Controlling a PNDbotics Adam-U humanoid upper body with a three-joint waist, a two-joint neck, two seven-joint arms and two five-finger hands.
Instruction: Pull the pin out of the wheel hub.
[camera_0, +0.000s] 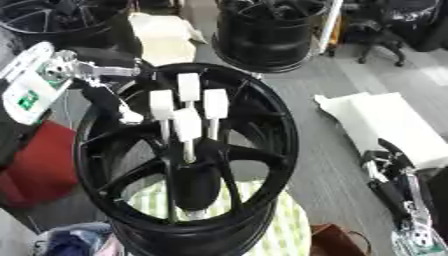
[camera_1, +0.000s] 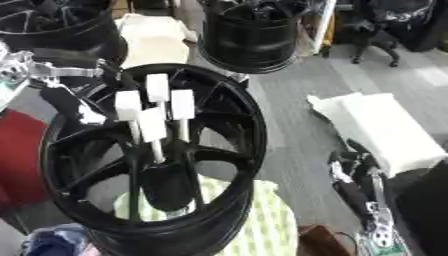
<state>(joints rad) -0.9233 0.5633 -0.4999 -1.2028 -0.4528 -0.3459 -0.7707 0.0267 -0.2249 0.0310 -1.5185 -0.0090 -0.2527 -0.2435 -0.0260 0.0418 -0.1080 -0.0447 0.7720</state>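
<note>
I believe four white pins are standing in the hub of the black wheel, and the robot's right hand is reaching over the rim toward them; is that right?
Not quite: the left hand, not the right, reaches over the rim of the black wheel toward the four white pins. The left eye view shows it coming in from the left, while the right hand hangs low at the right, away from the wheel.

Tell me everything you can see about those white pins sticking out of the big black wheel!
Four white pins stand bunched at the middle of the black wheel hub. Each has a blocky, rectangular top on a thin white stem, and looks like plastic. The stems run down into the centre where the spokes meet. They lean slightly, their tops close together. The left hand is beside them at the rim, not touching any pin.
</note>
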